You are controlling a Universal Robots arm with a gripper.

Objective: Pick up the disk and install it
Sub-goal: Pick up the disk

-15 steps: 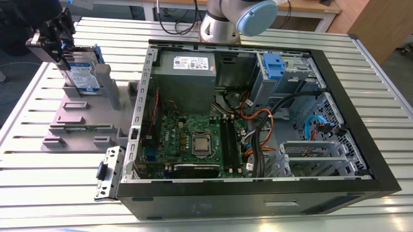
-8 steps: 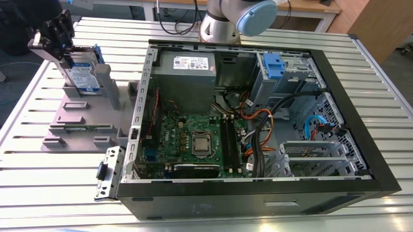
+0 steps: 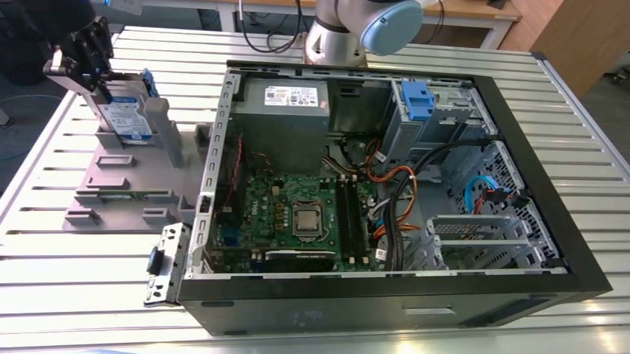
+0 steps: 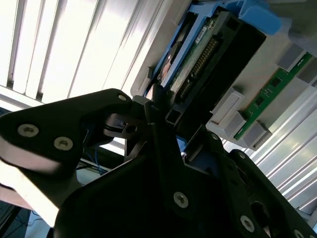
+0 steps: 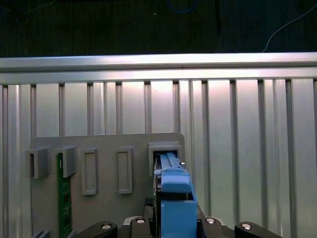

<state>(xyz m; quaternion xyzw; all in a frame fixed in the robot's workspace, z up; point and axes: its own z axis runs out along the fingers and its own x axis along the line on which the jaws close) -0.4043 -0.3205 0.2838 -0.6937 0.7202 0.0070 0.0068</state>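
The disk (image 3: 126, 116), silver-grey with a white-and-blue label and a blue carrier bracket, stands on edge in a slot of the grey plastic stand (image 3: 128, 181) at the exterior view's left. My gripper (image 3: 99, 77) sits at the disk's top end. In the first wrist view the blue bracket of the disk (image 5: 174, 196) runs between the black fingers of the gripper (image 5: 176, 223), which press on both its sides. The second wrist view shows the disk (image 4: 210, 52) with its connector edge, and the gripper (image 4: 181, 134) shut on its end.
An open computer case (image 3: 521, 133) lies at the exterior view's right on the slatted metal table (image 3: 59, 243). Inside are a motherboard (image 3: 305, 214), a grey power supply (image 3: 285, 99) and a blue-tabbed drive cage (image 3: 418, 99). A green memory stick (image 5: 63, 198) stands in the stand.
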